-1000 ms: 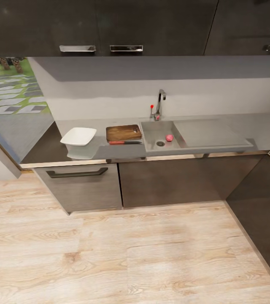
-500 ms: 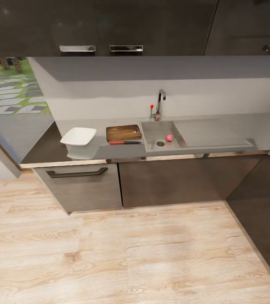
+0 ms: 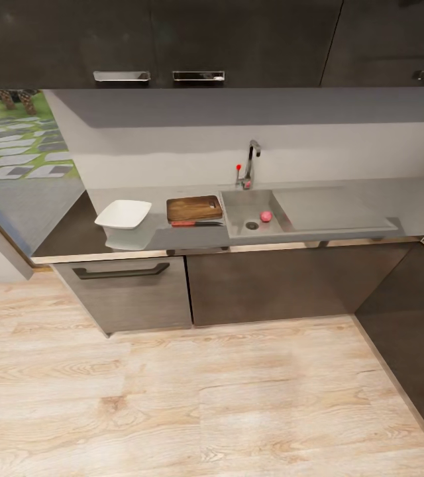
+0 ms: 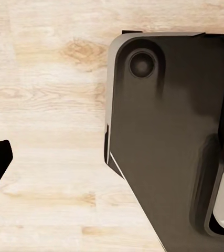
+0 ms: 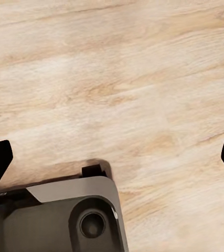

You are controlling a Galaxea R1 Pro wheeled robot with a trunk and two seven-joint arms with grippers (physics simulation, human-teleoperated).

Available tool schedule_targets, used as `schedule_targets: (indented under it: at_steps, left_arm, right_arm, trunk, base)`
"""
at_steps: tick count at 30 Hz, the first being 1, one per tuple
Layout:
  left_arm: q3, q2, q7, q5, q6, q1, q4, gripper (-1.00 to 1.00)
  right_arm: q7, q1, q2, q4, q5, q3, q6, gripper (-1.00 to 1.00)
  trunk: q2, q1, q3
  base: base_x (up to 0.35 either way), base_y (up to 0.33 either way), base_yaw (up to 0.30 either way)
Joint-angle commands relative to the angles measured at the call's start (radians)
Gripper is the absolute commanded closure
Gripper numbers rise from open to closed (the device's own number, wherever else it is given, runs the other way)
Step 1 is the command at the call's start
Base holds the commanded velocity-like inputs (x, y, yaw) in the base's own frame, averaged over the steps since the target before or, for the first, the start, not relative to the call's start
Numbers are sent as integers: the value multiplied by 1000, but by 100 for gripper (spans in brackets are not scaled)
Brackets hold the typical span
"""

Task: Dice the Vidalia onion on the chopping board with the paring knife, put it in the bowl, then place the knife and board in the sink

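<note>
Even, bright, soft light fills the kitchen. The countertop [image 3: 73,232] is glossy and mirrors the wall. A shadow band lies under the upper cabinets [image 3: 172,40]. The render looks slightly soft and smeared; the floor [image 3: 172,397] grain blurs.

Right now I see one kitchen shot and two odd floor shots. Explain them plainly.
A wheeled robot with two arms took these. The kitchen shot is from its head camera, looking at the countertop from across the wood floor. There stand a white bowl, a chopping board and, just in front of it, a paring knife. A pink onion lies in the sink. The other two come from cameras at each wrist, aimed down at the floor and the robot's dark base. The right gripper is open; nothing is held.
</note>
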Motion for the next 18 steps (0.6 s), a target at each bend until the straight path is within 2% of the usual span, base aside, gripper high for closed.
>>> schedule_targets:
  at_steps: [1, 8, 18]
  left_arm:
    - [-1, 0, 2, 8, -1, 1, -2, -100]
    - [-2, -1, 2, 8, -1, 1, -2, -100]
    - [-4, -1, 3, 8, -1, 1, -3, -100]
  right_arm:
    - [-7, -1, 1, 1, 11, -4, -2, -100]
    - [-6, -1, 5, 0, 10, -4, -3, -100]
    - [-6, -1, 4, 0, 9, -6, -3, -100]
  trunk:
    - [-2, 1, -1]
    - [-2, 1, -1]
    - [-2, 1, -1]
  base:
    - [0, 0, 0]
    - [0, -25, 0]
    - [4, -268, 0]
